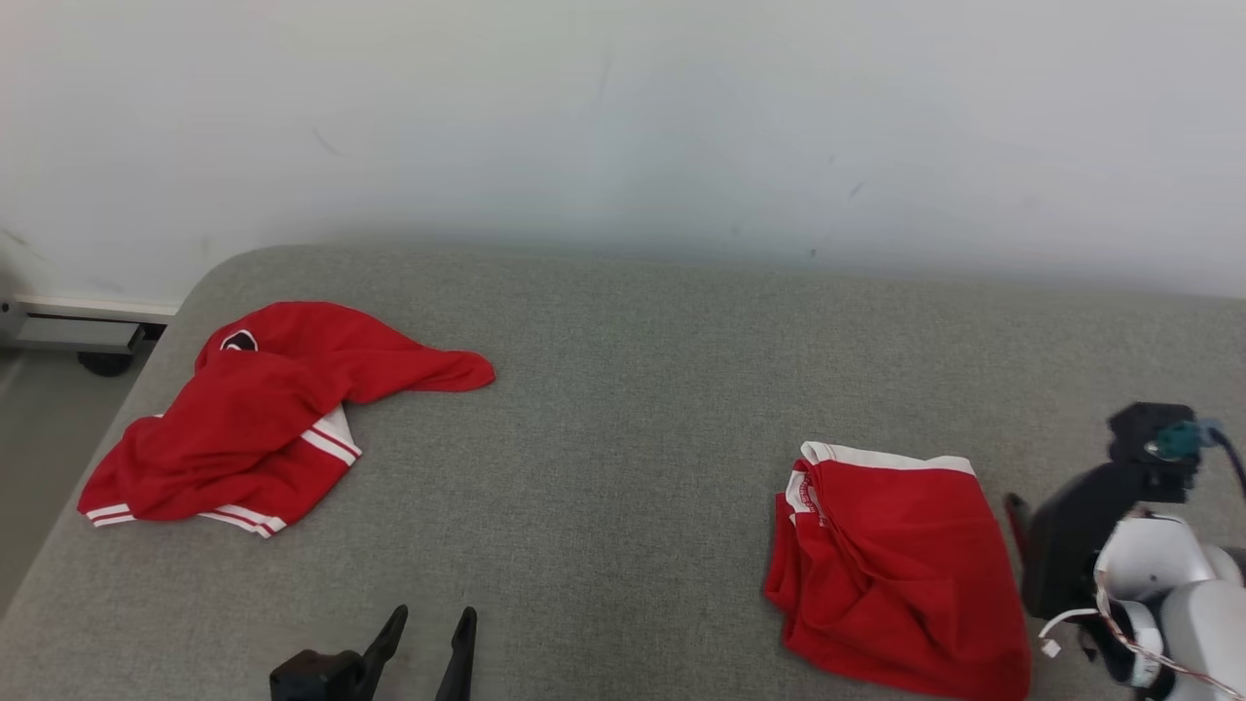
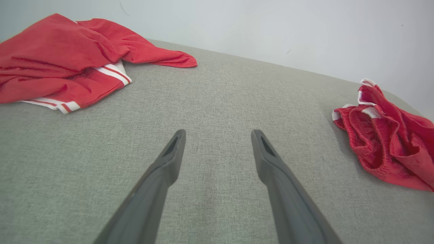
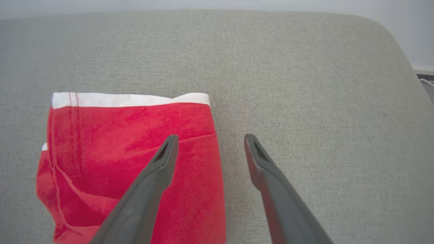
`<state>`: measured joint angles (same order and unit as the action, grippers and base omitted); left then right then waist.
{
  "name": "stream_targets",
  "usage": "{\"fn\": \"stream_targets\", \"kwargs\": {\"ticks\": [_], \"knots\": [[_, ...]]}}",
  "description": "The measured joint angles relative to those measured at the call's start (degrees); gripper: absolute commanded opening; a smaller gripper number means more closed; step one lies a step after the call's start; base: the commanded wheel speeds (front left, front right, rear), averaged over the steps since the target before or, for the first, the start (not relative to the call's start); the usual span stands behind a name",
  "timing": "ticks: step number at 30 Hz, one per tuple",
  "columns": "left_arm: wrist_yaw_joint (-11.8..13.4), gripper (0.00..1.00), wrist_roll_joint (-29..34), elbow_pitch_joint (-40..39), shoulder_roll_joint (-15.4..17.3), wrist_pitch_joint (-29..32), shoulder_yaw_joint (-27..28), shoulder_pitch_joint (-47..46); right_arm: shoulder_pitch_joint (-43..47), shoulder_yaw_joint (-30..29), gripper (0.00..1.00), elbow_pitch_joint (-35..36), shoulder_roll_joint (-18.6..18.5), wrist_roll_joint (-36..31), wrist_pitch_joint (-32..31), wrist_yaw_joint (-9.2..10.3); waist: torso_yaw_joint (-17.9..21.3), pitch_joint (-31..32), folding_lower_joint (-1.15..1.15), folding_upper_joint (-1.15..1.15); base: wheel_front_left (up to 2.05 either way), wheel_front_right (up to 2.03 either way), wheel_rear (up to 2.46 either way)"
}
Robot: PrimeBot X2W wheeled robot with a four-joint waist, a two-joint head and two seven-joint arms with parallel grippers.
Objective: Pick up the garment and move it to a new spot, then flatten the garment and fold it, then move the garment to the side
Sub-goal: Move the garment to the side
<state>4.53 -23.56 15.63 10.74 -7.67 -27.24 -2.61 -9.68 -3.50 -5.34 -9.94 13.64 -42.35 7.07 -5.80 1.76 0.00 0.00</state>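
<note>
- Grey woven upholstery [image 1: 623, 438] is spreading across my head view, and a plain white wall [image 1: 623, 117] is rising behind it at 12 o'clock.
- At about 4 o'clock on that surface the folded red garment [image 1: 896, 574] is lying as a rough rectangle, its white band running along the far edge.
- I am watching the right gripper [image 3: 211, 139] through its own wrist camera. Its jaws are standing wide apart, one finger is sitting over the garment's edge [image 3: 118, 135] and the other over bare upholstery at 3 o'clock of it.
- Whether that finger is touching the cloth, I am not able to tell. The gripper is not clamping the garment.
- In the head view the right arm's pale wrist [image 1: 1158, 574] is showing at 4 o'clock, just beside the folded garment.
- The left gripper [image 1: 433, 623] is pointing up from 7 o'clock with its jaws spread [image 2: 218, 135], over bare upholstery and well apart from both red pieces.
- A second, crumpled red garment [image 1: 263, 419] with white stripes is lying at 9 o'clock near the surface's left edge, one part trailing toward 3 o'clock.
- From the left wrist camera I am seeing the crumpled piece [image 2: 51, 61] at 10 o'clock and the folded garment [image 2: 390, 142] at 3 o'clock.
</note>
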Motion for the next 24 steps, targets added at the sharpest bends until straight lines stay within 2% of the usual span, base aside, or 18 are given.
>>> {"fn": "stream_targets", "kwargs": {"ticks": [2, 8, 24], "knots": [[-0.03, 1.0, 0.02, -0.1, -0.05, 0.01, -0.48, -0.05, 0.27, -1.51, 1.0, -2.01, -0.88, 0.53, -0.01, 0.0, 0.2, -0.27, 0.0, 0.0, 0.0, 0.0, 0.0], [-0.31, 1.0, 0.21, -0.22, -0.04, 0.16, -1.34, -0.24, 1.09, -2.67, 1.0, -6.22, -0.46, 2.85, 0.01, -0.03, -0.14, -0.97, 0.0, 0.0, 0.0, 0.0, 0.0], [-0.62, 1.0, 0.62, -0.67, -0.02, 0.68, -1.75, -1.82, -0.58, -4.52, 1.0, -13.48, 0.18, 4.49, 3.63, -0.46, -4.04, -3.64, 0.0, 0.0, 0.0, 0.0, 0.0]]}}
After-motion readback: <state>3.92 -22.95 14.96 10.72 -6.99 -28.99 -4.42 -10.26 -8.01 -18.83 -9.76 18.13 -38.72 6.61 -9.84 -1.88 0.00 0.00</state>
